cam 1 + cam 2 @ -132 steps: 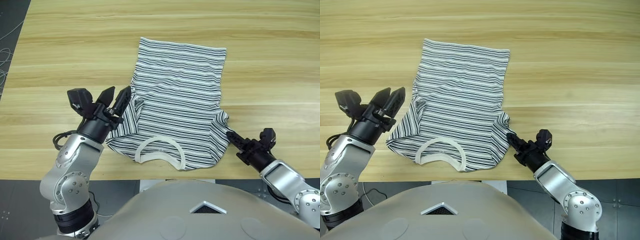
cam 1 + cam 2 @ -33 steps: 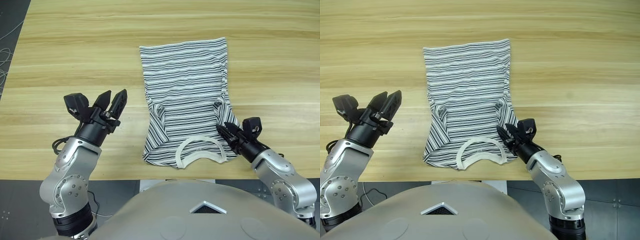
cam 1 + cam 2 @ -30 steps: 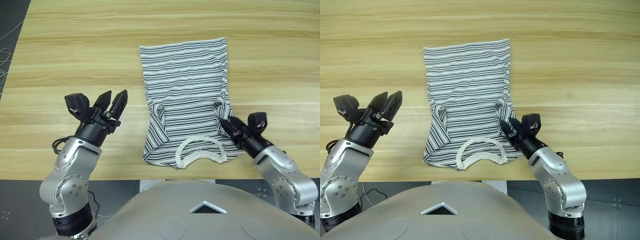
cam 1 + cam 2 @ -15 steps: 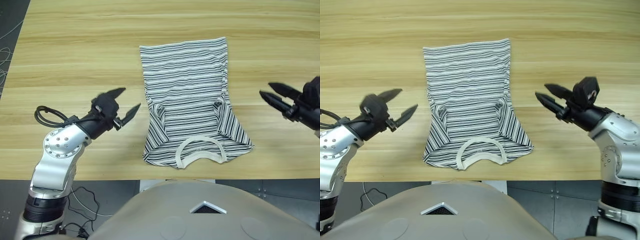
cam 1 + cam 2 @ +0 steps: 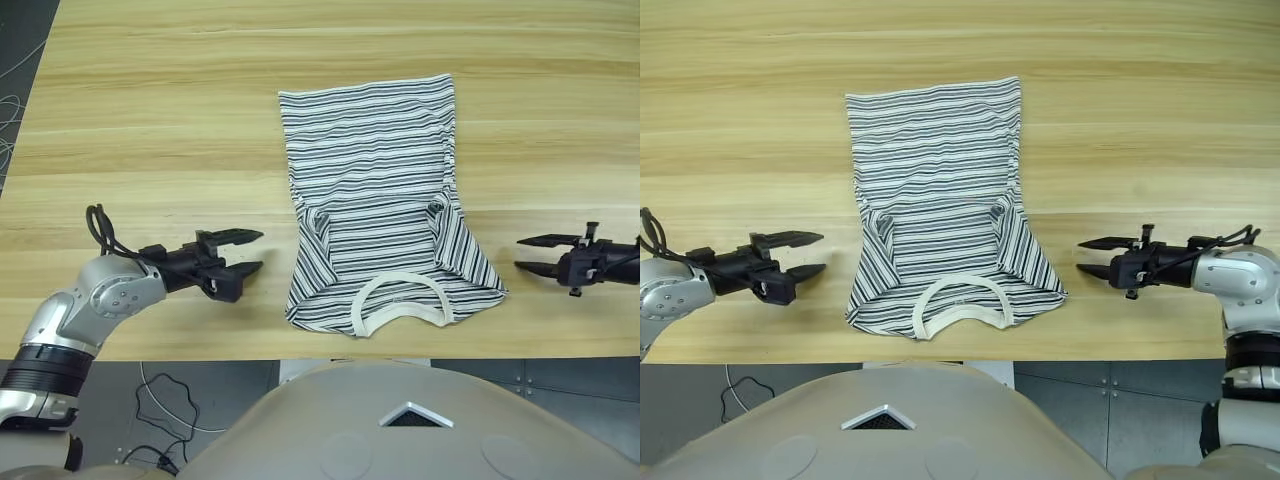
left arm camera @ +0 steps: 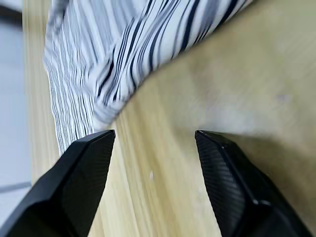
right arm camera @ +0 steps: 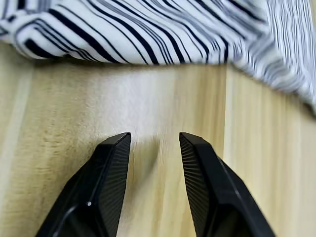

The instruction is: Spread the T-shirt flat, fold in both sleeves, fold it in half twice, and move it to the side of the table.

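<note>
A black-and-white striped T-shirt (image 5: 378, 190) lies on the wooden table (image 5: 150, 120), both sleeves folded in over the body, its white collar (image 5: 398, 302) toward the near edge. My left gripper (image 5: 250, 252) is low over the wood just left of the shirt's near corner, open, nothing between its fingers. On the other side my right gripper (image 5: 522, 253) hovers a short way right of the shirt's near right corner, open too, tips pointing at the shirt. The left wrist view has the striped edge (image 6: 113, 64) beyond the open fingers; the right wrist view has the shirt hem (image 7: 148, 34) likewise.
Bare wood extends left, right and behind the shirt. The table's near edge (image 5: 200, 355) runs just below the collar, with dark floor beyond. Loose cables (image 5: 12, 110) lie on the floor at far left.
The left arm dropped lower and both arms swung flat over the table, their fingers now pointing inward at the shirt from each side. The shirt has not moved in the last second.
</note>
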You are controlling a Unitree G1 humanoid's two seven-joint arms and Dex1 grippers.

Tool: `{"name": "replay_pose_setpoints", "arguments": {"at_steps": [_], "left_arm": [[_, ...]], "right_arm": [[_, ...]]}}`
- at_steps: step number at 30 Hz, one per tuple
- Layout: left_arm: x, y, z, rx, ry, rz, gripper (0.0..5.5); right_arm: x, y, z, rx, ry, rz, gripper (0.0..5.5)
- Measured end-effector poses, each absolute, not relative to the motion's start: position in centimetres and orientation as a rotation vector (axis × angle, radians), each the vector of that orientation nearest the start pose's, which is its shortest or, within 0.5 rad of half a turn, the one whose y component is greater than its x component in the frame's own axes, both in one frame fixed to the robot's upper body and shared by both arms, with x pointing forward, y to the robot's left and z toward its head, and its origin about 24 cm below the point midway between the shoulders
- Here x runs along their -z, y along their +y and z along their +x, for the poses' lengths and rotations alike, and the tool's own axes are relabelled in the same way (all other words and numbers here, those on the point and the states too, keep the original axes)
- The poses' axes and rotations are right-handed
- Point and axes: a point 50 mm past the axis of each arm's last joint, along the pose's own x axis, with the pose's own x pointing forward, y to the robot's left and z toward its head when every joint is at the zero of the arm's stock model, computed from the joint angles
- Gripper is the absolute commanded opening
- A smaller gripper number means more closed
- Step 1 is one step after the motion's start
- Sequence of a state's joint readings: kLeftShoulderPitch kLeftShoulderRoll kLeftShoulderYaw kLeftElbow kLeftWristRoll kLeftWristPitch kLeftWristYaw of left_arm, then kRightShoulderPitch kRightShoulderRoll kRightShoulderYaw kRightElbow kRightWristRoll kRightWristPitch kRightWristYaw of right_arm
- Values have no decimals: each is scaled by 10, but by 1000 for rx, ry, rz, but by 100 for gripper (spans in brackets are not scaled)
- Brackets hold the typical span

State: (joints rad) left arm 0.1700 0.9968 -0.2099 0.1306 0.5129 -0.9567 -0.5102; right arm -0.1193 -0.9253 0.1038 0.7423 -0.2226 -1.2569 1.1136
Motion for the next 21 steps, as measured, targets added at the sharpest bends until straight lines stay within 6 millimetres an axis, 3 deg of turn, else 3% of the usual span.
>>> {"name": "replay_pose_setpoints", "arguments": {"at_steps": [4, 10, 16, 21], "left_arm": [[-39, 228, 154, 1558, -360, 1423, 305], [-34, 219, 146, 1606, -520, 1407, 305], [-28, 210, 143, 1581, -596, 1379, 305], [-23, 200, 141, 1568, -650, 1331, 305]], "right_arm": [[-51, -289, 194, -1724, -69, -1425, 181], [-47, -265, 187, -1835, -299, -1443, 181], [-37, -254, 175, -1833, -460, -1364, 181], [-22, -249, 170, -1715, -570, -1285, 181]]}}
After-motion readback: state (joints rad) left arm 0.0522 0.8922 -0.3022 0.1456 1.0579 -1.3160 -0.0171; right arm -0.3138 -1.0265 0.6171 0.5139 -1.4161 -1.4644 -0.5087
